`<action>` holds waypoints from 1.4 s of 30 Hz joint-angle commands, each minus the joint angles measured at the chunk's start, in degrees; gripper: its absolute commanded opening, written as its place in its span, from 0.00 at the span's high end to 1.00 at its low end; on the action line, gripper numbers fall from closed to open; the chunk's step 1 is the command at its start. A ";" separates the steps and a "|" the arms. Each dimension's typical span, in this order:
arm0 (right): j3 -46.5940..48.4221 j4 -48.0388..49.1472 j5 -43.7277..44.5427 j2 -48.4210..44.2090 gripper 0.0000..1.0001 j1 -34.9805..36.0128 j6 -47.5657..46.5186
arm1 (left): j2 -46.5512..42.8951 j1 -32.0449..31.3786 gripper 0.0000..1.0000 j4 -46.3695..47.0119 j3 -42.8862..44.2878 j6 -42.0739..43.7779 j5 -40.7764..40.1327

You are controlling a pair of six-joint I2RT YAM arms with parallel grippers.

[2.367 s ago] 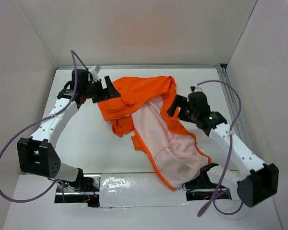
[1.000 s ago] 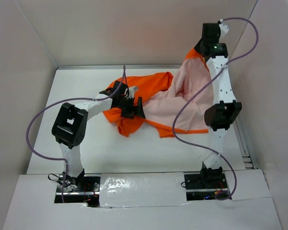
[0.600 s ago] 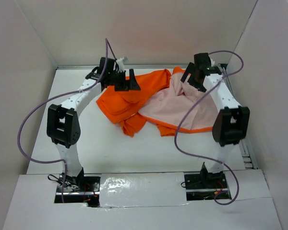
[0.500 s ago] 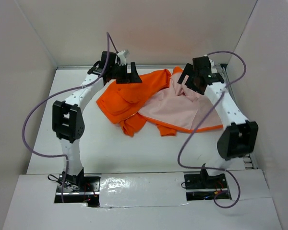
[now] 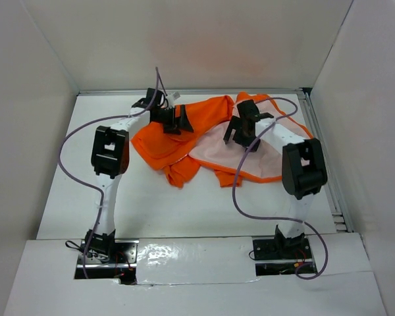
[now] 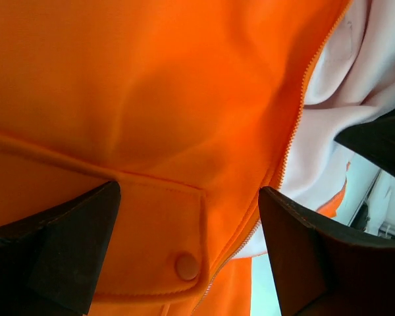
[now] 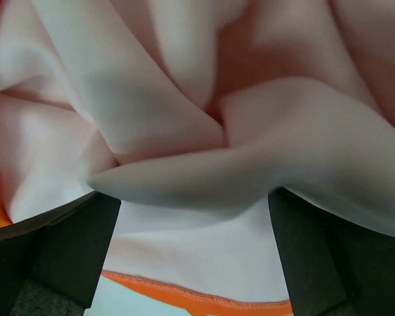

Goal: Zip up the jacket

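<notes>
Top external: unzipped jacket on table

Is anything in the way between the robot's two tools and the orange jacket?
Nothing visible. Both stand open right over the jacket: the left tool above its orange front by a pocket flap, the right tool above the folded pink lining. The zipper edge lies uncovered beside the left tool.
</notes>
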 commanded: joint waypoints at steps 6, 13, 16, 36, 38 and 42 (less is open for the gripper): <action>22.18 -7.54 -2.95 14.81 0.00 3.80 -1.06 | -10.54 10.00 0.01 1.13 -18.96 -6.73 -4.10; 34.84 -9.13 -5.50 20.88 0.00 3.80 -3.86 | -25.05 11.06 0.01 5.98 -34.82 -9.02 -1.19; 36.35 -8.43 -4.45 16.25 0.00 3.45 -5.01 | -30.23 9.92 0.01 3.96 -33.41 -9.37 -3.03; 3.21 -3.68 -2.07 -3.83 0.00 -31.70 -2.55 | -49.67 9.39 0.01 10.01 -51.34 -13.59 -2.34; 3.82 -3.24 -3.13 -0.59 0.01 -31.79 -2.46 | -49.14 9.39 0.01 10.19 -51.16 -13.59 -2.68; 6.63 -3.58 -0.59 4.25 0.04 -31.97 -0.45 | -48.53 9.39 0.01 9.58 -50.81 -13.33 -3.56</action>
